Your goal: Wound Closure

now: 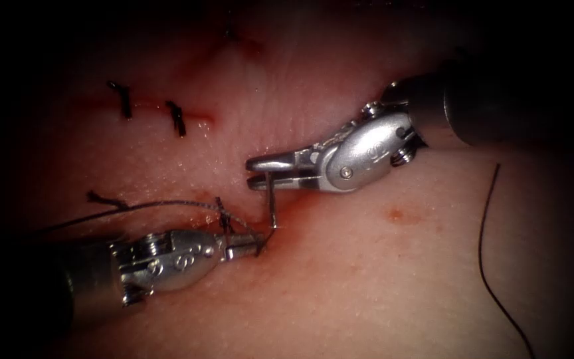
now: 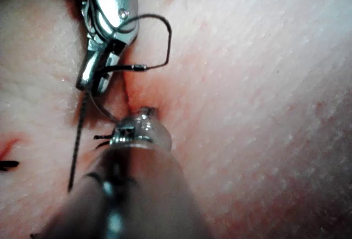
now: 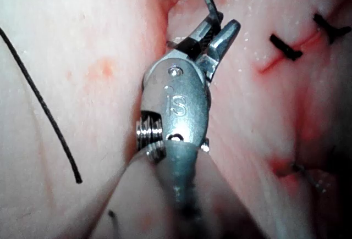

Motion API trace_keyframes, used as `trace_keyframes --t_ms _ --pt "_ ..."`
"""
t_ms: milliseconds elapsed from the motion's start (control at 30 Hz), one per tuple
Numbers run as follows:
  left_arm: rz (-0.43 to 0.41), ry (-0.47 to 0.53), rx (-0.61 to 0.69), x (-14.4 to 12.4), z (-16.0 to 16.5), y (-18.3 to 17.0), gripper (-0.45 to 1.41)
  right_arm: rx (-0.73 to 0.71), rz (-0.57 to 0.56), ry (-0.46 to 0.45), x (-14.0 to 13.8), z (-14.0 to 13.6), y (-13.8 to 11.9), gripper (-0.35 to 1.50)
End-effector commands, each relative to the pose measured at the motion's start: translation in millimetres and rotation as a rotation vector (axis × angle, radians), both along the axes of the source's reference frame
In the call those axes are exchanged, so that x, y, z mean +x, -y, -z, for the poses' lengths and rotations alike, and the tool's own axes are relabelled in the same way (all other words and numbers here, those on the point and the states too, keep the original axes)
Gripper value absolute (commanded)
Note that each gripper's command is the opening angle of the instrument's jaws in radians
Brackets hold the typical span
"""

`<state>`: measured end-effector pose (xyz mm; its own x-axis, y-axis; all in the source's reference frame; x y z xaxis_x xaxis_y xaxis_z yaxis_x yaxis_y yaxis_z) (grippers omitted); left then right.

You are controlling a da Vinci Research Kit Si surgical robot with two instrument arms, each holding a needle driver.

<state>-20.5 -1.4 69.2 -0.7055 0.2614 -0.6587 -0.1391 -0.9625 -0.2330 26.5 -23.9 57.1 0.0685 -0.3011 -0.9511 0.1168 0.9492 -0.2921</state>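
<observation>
The left tool (image 1: 244,249) is nearest, low by the cut (image 1: 287,213), its jaws pinched on the thread (image 1: 167,205) beside a knot. The right tool (image 1: 255,171) has its jaws open at the needle (image 1: 270,199) near one end; the other end touches the tissue (image 1: 367,266) at the cut. Two stitches (image 1: 151,110) are done on the upper cut. This cut has stitches to the left but is open on the right.

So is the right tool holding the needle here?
No, the right tool's jaws are open at the needle, which runs down from them to the cut.
</observation>
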Motion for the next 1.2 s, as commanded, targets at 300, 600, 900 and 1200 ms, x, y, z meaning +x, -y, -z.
trace_keyframes --t_ms 300,600,900,1200 --pt "-0.004 0.001 0.0 -0.3 -0.5 0.0 0.05 0.002 0.068 0.087 0.9 -3.5 2.5 -0.35" --pt "-0.005 0.001 0.0 -0.3 -0.6 -0.1 0.05 0.059 0.09 0.14 0.3 -6.2 4.1 -0.35" --pt "-0.004 -0.001 -0.002 -0.2 -0.7 -0.2 0.04 0.109 0.164 0.186 0.3 -7.8 6.3 -0.35" --pt "-0.006 -0.005 -0.002 0.0 -0.9 -0.2 0.04 0.155 0.215 0.24 0.5 -9.6 8.5 -0.35"
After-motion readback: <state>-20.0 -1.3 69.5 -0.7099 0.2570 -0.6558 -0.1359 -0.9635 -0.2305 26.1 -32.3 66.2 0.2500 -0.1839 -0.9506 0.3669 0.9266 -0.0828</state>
